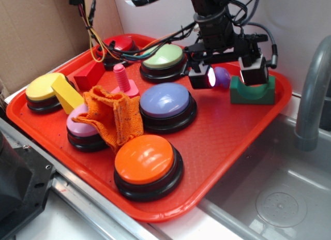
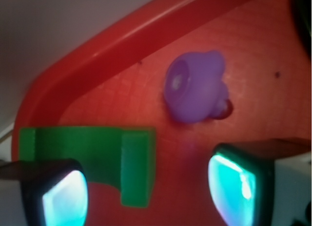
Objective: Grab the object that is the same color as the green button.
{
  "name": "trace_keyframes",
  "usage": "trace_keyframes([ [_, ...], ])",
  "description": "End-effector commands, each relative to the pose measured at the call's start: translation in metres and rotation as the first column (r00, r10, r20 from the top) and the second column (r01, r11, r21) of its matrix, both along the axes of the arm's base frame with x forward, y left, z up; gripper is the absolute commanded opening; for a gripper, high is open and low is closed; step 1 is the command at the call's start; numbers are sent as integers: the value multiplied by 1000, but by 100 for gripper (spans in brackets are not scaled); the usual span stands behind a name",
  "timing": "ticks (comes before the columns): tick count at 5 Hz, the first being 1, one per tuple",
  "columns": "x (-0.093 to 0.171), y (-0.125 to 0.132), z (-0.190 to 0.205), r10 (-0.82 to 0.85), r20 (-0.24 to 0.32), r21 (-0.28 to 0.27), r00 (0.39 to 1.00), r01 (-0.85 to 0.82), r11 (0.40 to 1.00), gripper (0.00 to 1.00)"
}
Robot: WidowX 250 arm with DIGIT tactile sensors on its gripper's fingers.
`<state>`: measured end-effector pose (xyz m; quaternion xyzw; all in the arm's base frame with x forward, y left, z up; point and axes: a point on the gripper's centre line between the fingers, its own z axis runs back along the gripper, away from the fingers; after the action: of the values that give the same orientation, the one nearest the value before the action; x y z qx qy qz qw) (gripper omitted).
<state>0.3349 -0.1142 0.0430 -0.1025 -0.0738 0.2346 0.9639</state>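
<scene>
The red plastic tray [image 1: 217,147] carries everything. At its far right corner stands the small dark green bridge-shaped block [image 1: 252,91], with the small purple rounded figure [image 1: 222,77] just beside it on the left. Further left of the block is the pale green dome button on a black base [image 1: 163,61], and in front of that the lavender-blue dome button [image 1: 167,106]. An orange dome button [image 1: 147,165], a pink dome button under a crumpled orange knitted cloth [image 1: 114,116], a yellow dome button [image 1: 44,91], a red dome button [image 1: 121,46], a yellow block [image 1: 66,92], a red block [image 1: 89,75] and a pink plastic bolt [image 1: 124,82] lie well left of the green block. A grey sink [image 1: 279,193] lies right of the tray.

The tool [image 1: 227,74] hangs over the green block and the purple figure with its jaws spread wide and holding nothing. One finger [image 1: 254,72] is directly above the block, the other [image 1: 201,76] to its left, so the block's left end is between the fingers.

The block's long axis runs along the tray's far rim; its notch opens upward in the exterior view.
</scene>
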Motion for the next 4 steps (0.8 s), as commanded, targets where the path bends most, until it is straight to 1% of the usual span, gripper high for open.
trace_keyframes([
  [1, 19, 7, 14, 15, 70, -22, 997, -13, 1000, 0],
  [2, 20, 6, 12, 17, 68, -6, 998, -17, 1000, 0],
  [3, 20, 7, 10, 9, 56, -30, 998, -7, 1000, 0],
  [4, 19, 8, 12, 6, 47, -33, 999, -5, 999, 0],
])
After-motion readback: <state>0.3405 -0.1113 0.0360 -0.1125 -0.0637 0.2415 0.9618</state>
